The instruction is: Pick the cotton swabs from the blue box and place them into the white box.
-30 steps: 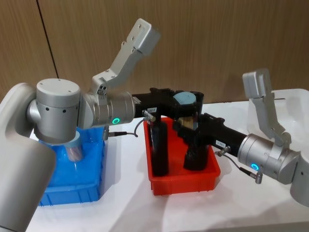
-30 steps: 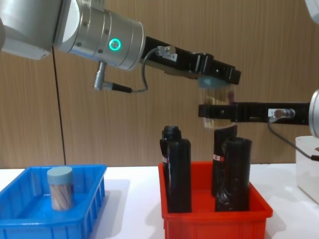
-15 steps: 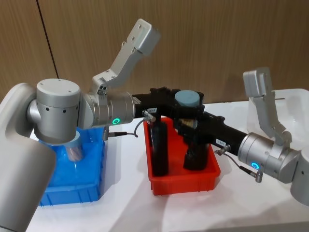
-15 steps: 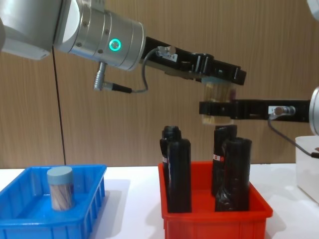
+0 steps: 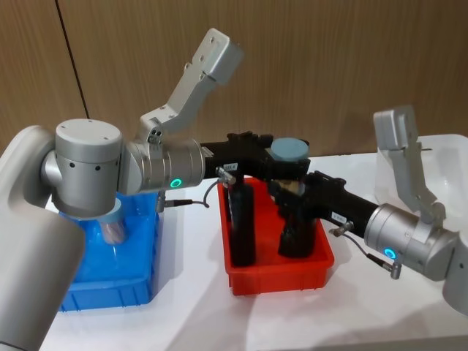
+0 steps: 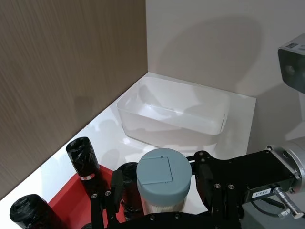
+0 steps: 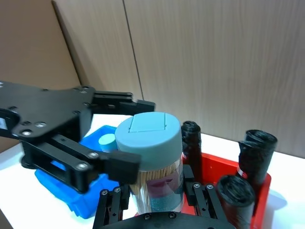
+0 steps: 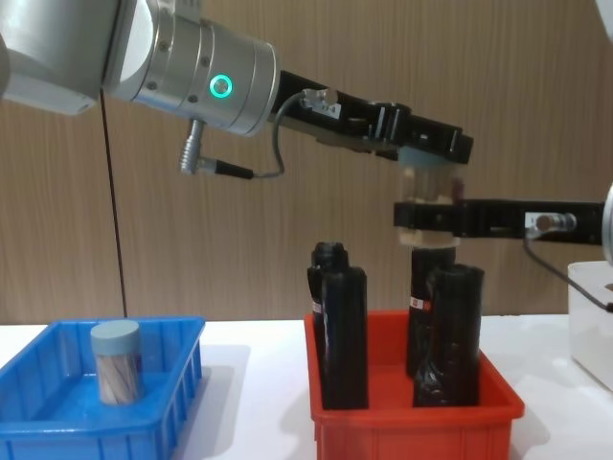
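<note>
One tub of cotton swabs (image 5: 290,150) hangs above the red bin with my right gripper (image 5: 289,191) shut on its clear body (image 8: 426,196). My left gripper (image 8: 433,147) stands open around the tub's pale blue lid (image 6: 163,177), fingers a little apart from it. The right wrist view has the tub (image 7: 151,157) upright between my right fingers. A second tub of cotton swabs (image 5: 113,223) stands in the blue box (image 5: 139,287) at the left, also in the chest view (image 8: 116,361). The white box (image 5: 447,157) sits at the far right (image 6: 176,112).
A red bin (image 8: 412,422) holding several tall black bottles (image 8: 345,335) sits directly under both grippers, between the blue box and the white box. A wooden wall runs behind the table.
The tub has shifted slightly to the right with my right gripper, its lid still between the left gripper's fingers. My left arm has stayed put.
</note>
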